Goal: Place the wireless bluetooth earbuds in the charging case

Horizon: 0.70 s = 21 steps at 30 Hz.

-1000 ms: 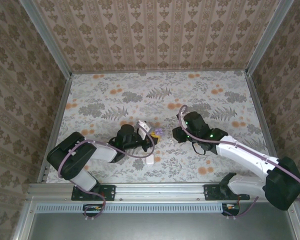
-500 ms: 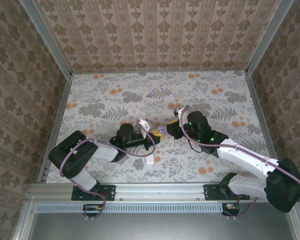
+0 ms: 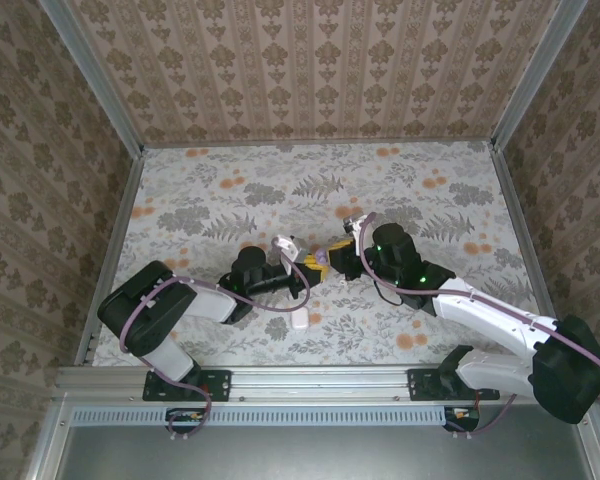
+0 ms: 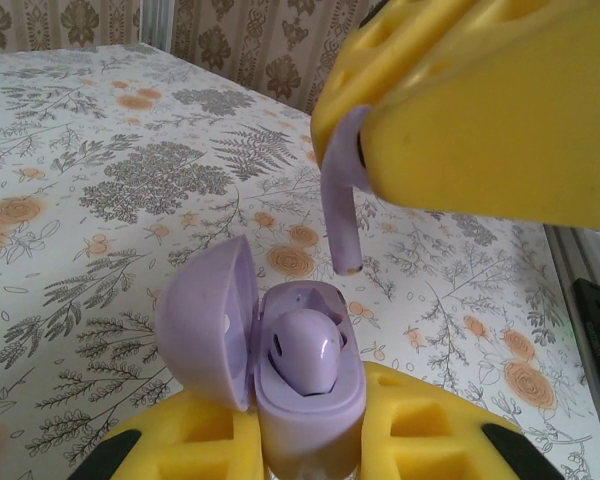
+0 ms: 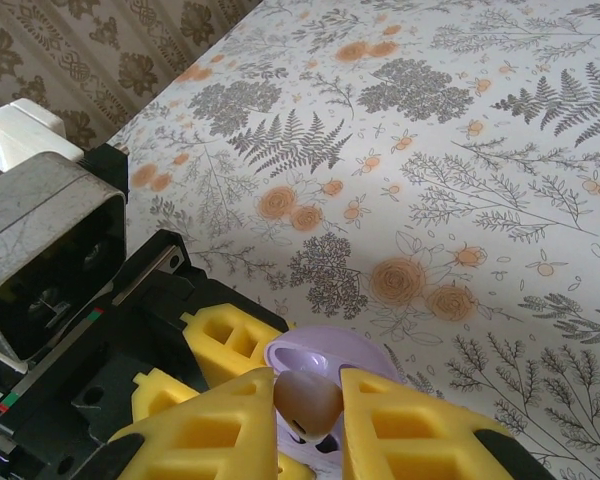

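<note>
the left gripper (image 3: 307, 266) is clenching the open case (image 4: 305, 405) over the flowered table (image 3: 230, 190), one earbud (image 4: 305, 350) sitting inside. the right gripper (image 5: 310, 425) is pinching the second earbud (image 4: 340, 210) just above it. a tilted stem may be catching the rim and slipping free. patterned walls (image 3: 310, 70) are enclosing the table.

Floral-print tabletop (image 3: 230, 185): the left gripper (image 3: 307, 267) and right gripper (image 3: 338, 251), both with yellow foam pads, sit tip to tip around the middle of the tabletop, somewhat nearer its near edge. A small purple plastic charging case (image 3: 320, 260) lies between the two sets of pads; it is too small to resolve lid or contents. The arms reach in from the near-left and near-right corners.
</note>
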Each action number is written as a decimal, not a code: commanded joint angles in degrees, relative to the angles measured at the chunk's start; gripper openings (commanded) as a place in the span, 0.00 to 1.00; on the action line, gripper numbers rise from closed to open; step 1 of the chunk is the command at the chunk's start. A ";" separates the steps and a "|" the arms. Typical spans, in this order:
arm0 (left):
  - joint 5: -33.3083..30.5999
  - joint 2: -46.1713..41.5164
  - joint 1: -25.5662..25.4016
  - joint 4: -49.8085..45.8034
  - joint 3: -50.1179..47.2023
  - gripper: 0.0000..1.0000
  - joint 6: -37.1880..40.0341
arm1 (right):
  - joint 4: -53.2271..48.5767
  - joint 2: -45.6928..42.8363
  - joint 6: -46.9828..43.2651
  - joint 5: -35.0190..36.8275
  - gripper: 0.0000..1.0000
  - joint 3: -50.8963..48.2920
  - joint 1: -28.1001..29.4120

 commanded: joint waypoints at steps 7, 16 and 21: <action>0.91 -0.62 0.44 3.53 1.12 0.08 -1.82 | -0.76 1.14 -1.66 -0.39 0.19 -0.32 0.54; 0.51 -1.44 0.72 3.71 1.04 0.08 -2.09 | -1.99 1.23 -2.36 -1.18 0.19 -0.31 0.70; 0.56 -1.74 0.90 3.84 1.08 0.08 -2.26 | -2.60 1.58 -2.69 -1.18 0.19 -0.40 0.77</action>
